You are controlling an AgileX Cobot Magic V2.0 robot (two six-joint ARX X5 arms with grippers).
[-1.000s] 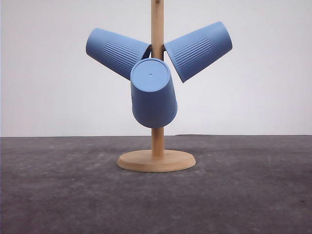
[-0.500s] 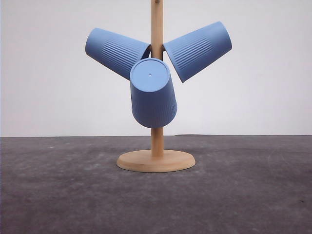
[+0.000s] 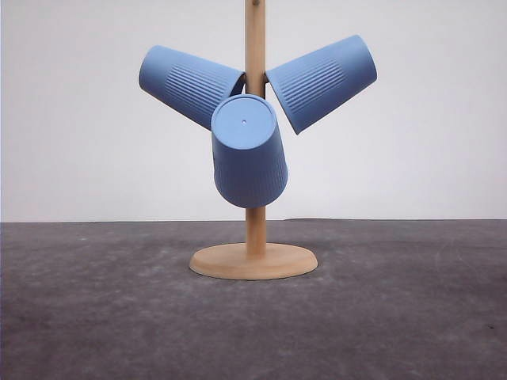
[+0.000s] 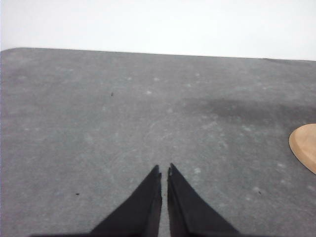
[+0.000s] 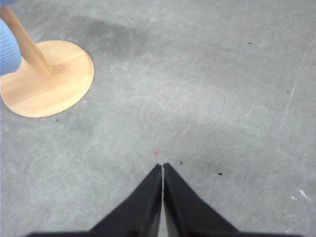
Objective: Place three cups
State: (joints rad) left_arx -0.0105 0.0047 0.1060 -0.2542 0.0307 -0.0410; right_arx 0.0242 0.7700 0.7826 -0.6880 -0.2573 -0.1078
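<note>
Three blue ribbed cups hang upside down on the wooden peg stand (image 3: 255, 198) in the front view: one cup (image 3: 188, 83) angled up to the left, one cup (image 3: 323, 79) angled up to the right, and one cup (image 3: 248, 154) in front with its flat bottom toward the camera. A cup's blue edge (image 5: 7, 49) shows beside the stand's pole in the right wrist view. My left gripper (image 4: 164, 170) is shut and empty above bare table. My right gripper (image 5: 162, 166) is shut and empty too, away from the stand's base (image 5: 47, 79).
The stand's round wooden base (image 3: 253, 260) sits mid-table on the dark grey mat (image 3: 396, 317); its edge (image 4: 305, 145) shows in the left wrist view. A white wall rises behind the table. Open mat lies on both sides of the stand.
</note>
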